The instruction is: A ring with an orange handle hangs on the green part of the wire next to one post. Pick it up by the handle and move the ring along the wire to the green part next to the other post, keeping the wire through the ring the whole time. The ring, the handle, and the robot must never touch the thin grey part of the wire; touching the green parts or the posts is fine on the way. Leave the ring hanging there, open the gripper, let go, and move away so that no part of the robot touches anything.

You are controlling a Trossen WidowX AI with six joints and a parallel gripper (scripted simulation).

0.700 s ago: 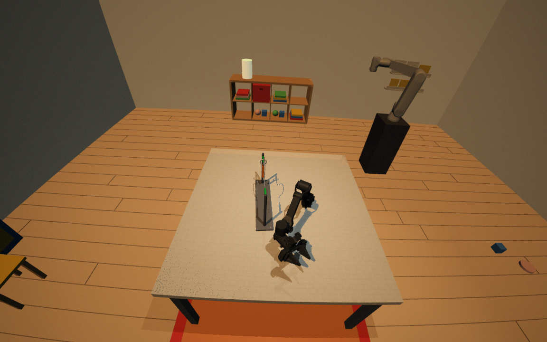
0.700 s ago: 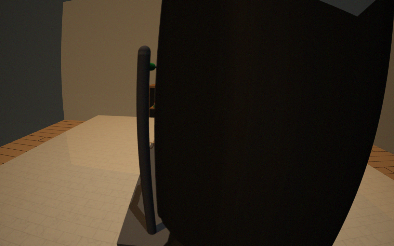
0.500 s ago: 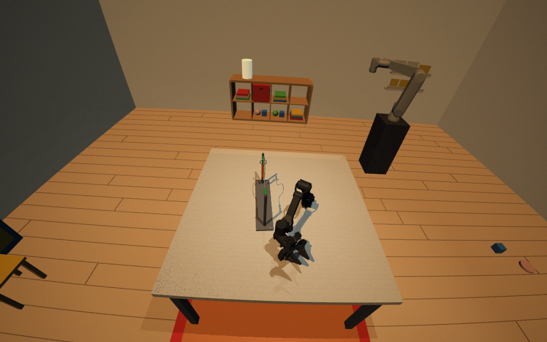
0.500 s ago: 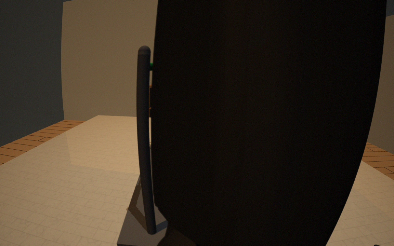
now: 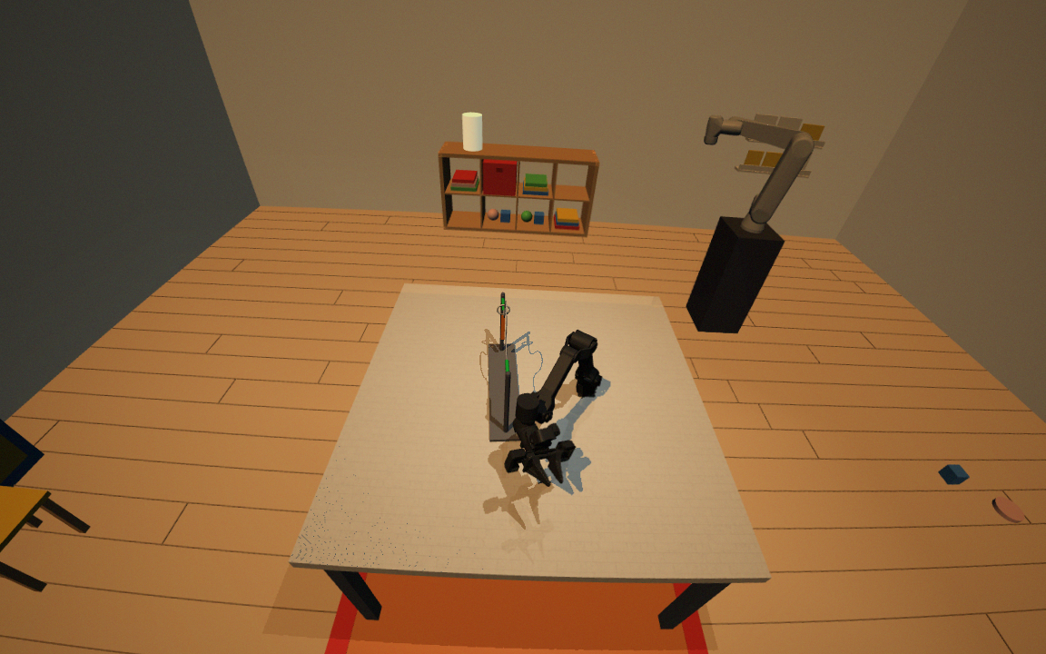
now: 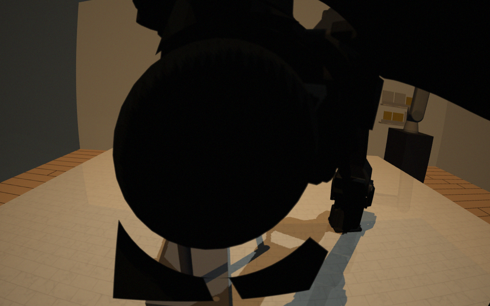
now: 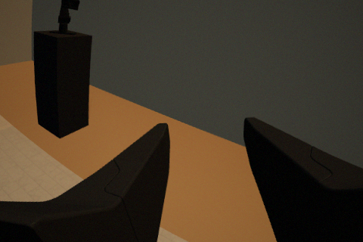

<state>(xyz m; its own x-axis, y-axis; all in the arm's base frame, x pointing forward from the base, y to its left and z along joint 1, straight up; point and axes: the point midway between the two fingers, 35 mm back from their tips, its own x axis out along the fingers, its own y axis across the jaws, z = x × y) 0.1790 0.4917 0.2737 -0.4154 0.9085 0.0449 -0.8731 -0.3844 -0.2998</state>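
Note:
The ring (image 5: 498, 310) hangs around the green part (image 5: 502, 302) of the wire beside the far post, with its orange handle (image 5: 502, 329) pointing down. The other green part (image 5: 507, 365) is at the top of the near post (image 5: 507, 402). Both posts stand on the grey base (image 5: 496, 390). The thin grey wire is too fine to trace in the top view. My gripper (image 5: 554, 482) (image 7: 206, 129) is partly open and empty, in front and to the right of the near post, far from the ring. In the exterior view the dark arm hides the ring and most of the wire stand.
The table (image 5: 632, 520) carries the stand and my arm's base (image 5: 587, 381), which is right of the stand. My forearm (image 5: 559, 378) reaches from there towards the near post. A dark pedestal (image 5: 730, 276) (image 7: 62, 83) with another arm stands on the floor beyond the table.

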